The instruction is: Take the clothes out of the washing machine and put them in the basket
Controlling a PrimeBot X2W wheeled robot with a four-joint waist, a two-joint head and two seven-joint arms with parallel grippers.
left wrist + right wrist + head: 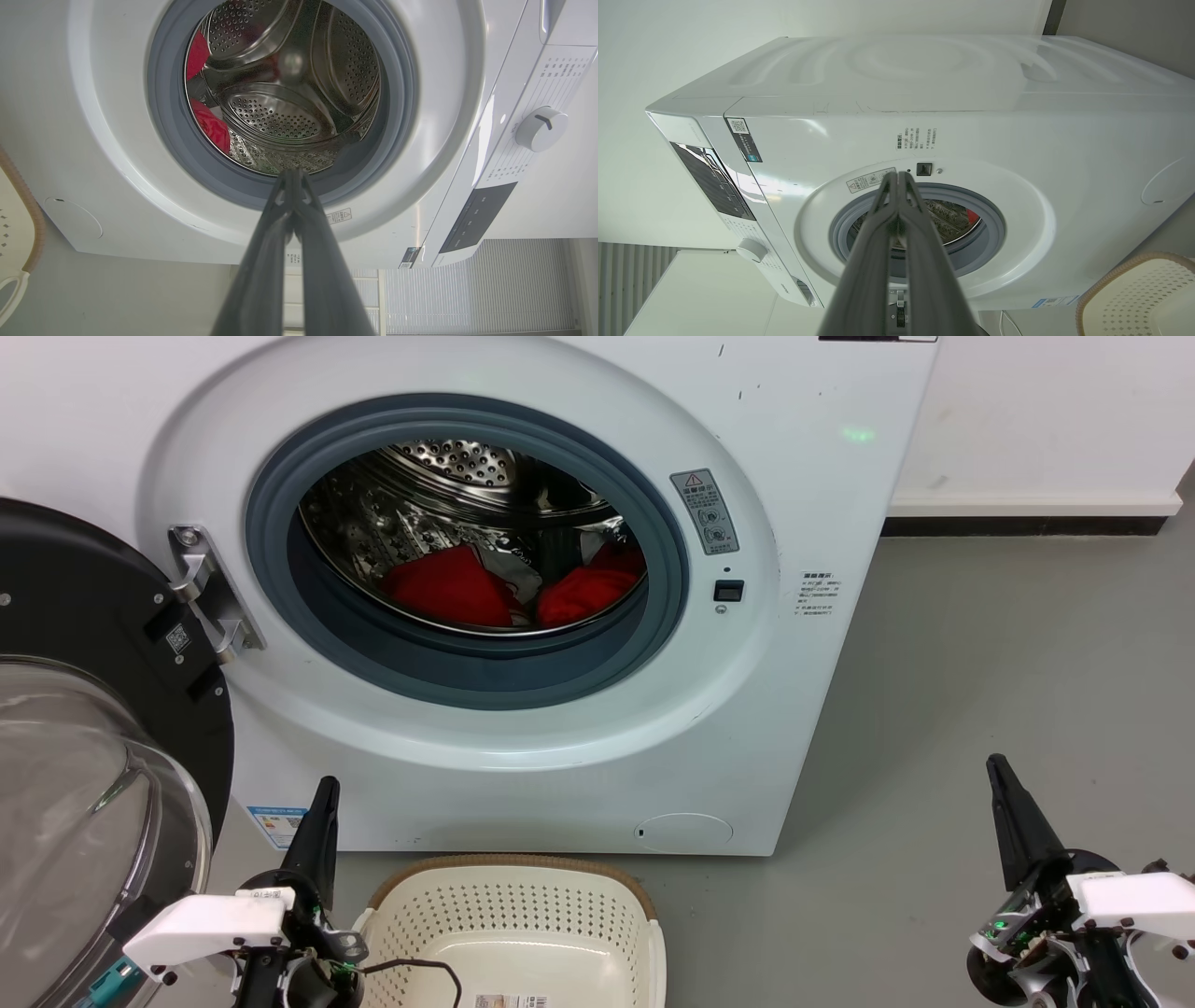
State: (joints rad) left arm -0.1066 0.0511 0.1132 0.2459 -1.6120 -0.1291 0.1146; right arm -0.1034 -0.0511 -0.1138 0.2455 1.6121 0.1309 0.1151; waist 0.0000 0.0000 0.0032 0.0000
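- While the large white front-loading washing machine (822, 476) is standing with its black-framed round glass door (93, 602) swung wide to the left, the soft bright red clothes (457, 588), mixed with bits of white and grey cloth, are lying at the bottom of its perforated steel drum (457, 462).
- The small cream-white perforated plastic basket (509, 910) with a brown woven-look rim is sitting on the grey floor (980, 663) just in front of the machine, a sticker (509, 1001) showing on its bottom.
- The left gripper (327, 789) is hovering beside the basket's left edge, its two dark fingers pressed together and gripping nothing.
- The right gripper (995, 765) is hanging well to the right of the basket, over the floor, its fingers likewise closed tip to tip and empty.
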